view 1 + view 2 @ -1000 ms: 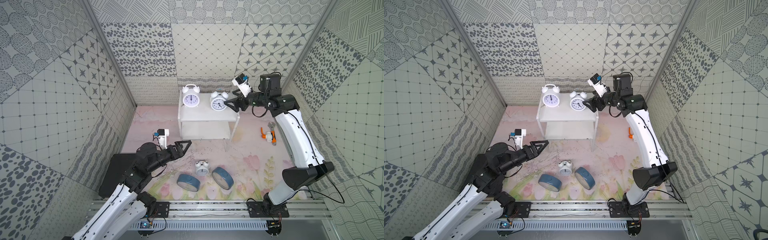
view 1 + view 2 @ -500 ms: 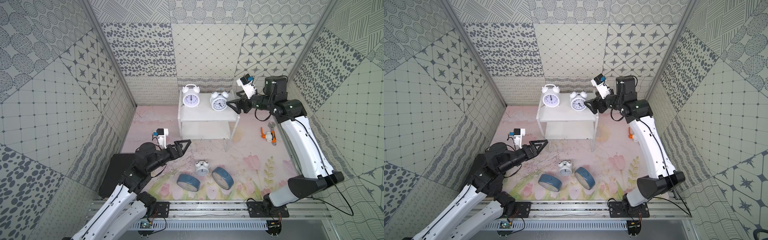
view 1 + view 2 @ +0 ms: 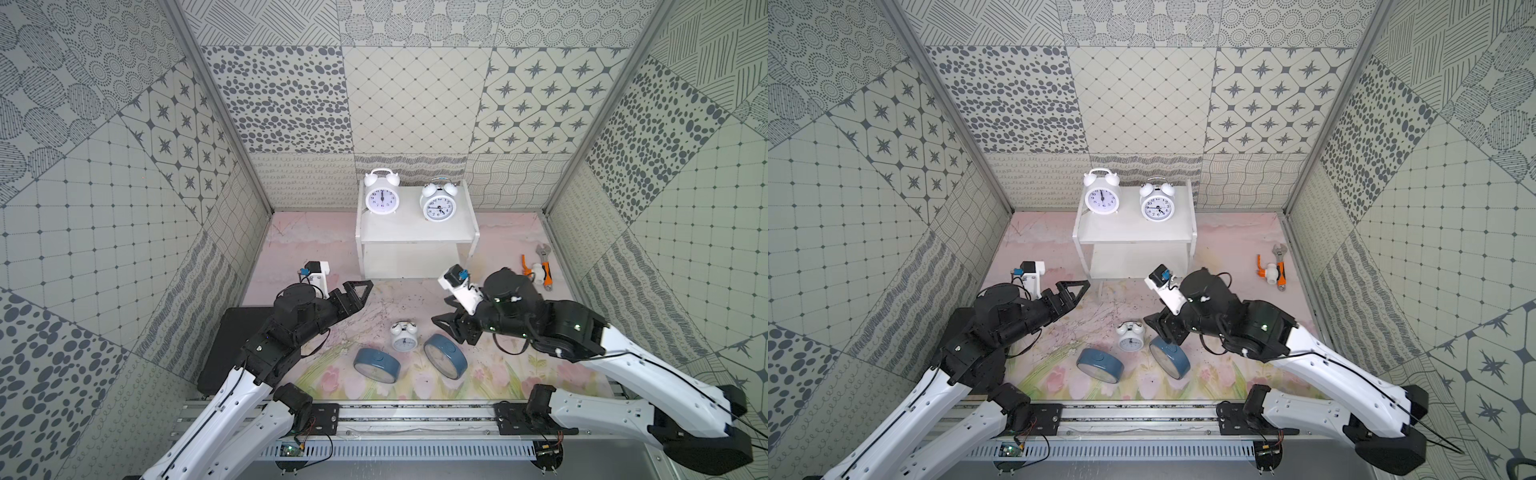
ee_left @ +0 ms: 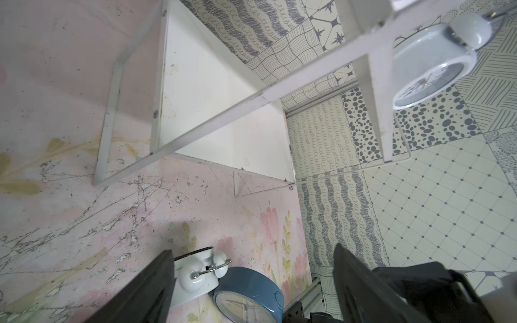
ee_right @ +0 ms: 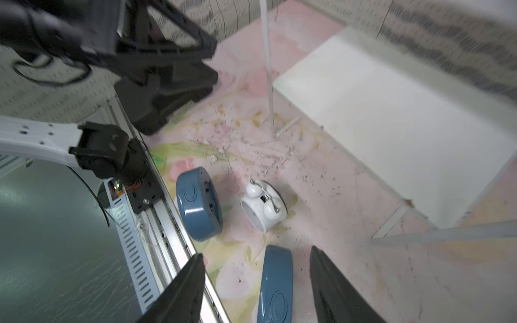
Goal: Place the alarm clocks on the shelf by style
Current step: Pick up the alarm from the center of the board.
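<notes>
White clock (image 3: 381, 199) on shelf (image 3: 415, 232): black numerals.

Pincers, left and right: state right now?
Left pincer: open, holding nothing.
Right pincer: open, high above a blue clock, no grip yet.
</notes>
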Robot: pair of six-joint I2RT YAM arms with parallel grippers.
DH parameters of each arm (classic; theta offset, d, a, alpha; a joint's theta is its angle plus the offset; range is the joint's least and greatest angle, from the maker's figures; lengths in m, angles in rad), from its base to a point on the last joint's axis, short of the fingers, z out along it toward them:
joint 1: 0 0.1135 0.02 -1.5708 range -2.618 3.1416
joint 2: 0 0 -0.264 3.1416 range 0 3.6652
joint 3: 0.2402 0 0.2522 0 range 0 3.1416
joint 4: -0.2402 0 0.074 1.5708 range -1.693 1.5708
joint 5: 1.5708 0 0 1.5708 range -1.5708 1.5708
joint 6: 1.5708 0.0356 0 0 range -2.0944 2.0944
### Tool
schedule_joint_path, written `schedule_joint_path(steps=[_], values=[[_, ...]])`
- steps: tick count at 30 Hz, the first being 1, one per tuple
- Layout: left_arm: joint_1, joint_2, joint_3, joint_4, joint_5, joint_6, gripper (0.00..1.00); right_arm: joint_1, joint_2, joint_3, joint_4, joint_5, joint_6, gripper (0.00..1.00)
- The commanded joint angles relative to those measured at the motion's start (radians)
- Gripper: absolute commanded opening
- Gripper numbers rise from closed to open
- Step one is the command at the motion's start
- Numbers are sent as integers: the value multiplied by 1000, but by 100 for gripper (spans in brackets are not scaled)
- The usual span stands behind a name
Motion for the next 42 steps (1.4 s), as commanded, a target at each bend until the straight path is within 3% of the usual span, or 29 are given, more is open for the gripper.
schedule_joint_path(steps=[1, 9, 13, 27, 38, 39, 42], values=[[1, -15, -17, -69, -90, -53, 91, 20, 41, -76, 173, 96, 93, 65], [2, -40, -25, -96, -108, -76, 92, -3, 199, -133, 318, 19, 15, 74], [1, -28, -38, -65, -84, -68, 92, -14, 267, -138, 366, -37, 12, 69], [1, -9, -62, -36, -51, -42, 91, -24, 436, -105, 403, -17, -25, 53], [1, 18, -67, 0, -37, -32, 88, -29, 462, -86, 379, -17, -46, 30], [2, 23, -65, 0, -36, -31, 88, -29, 466, -81, 371, -14, -49, 23], [1, 27, -72, 16, -31, -37, 87, -29, 466, -78, 364, -13, -56, 20]])
